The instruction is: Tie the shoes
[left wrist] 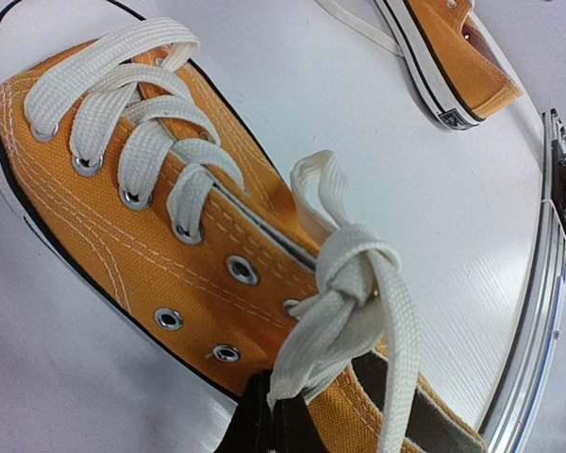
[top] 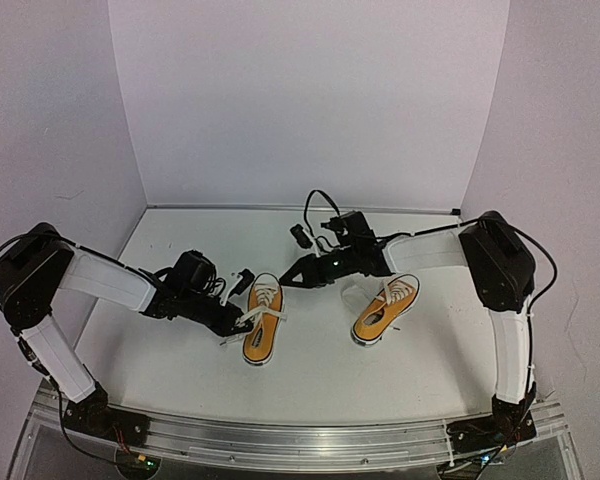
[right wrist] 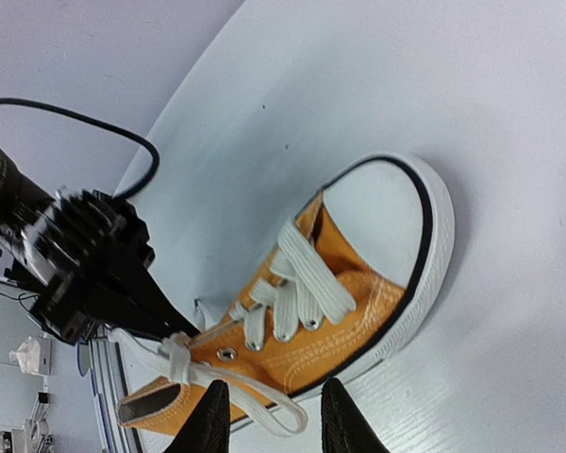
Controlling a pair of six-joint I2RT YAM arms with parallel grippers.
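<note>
Top external: fixed above and behind the arm bases, facing down and forward over the table (top: pixel 310 375) to the back wall. It is far from the left shoe (top: pixel 263 325), with the right shoe (top: pixel 385 308) to that shoe's right.
Left wrist: very near the left shoe's heel end, looking along its knotted lace (left wrist: pixel 354 283) toward the toe.
Right wrist: looks down on the left shoe's side from a little farther off. The right jaws show at the bottom edge and the left jaws by the shoe's heel.
Shared: all three views show the left shoe. Top external and left wrist also share the right shoe.
</note>
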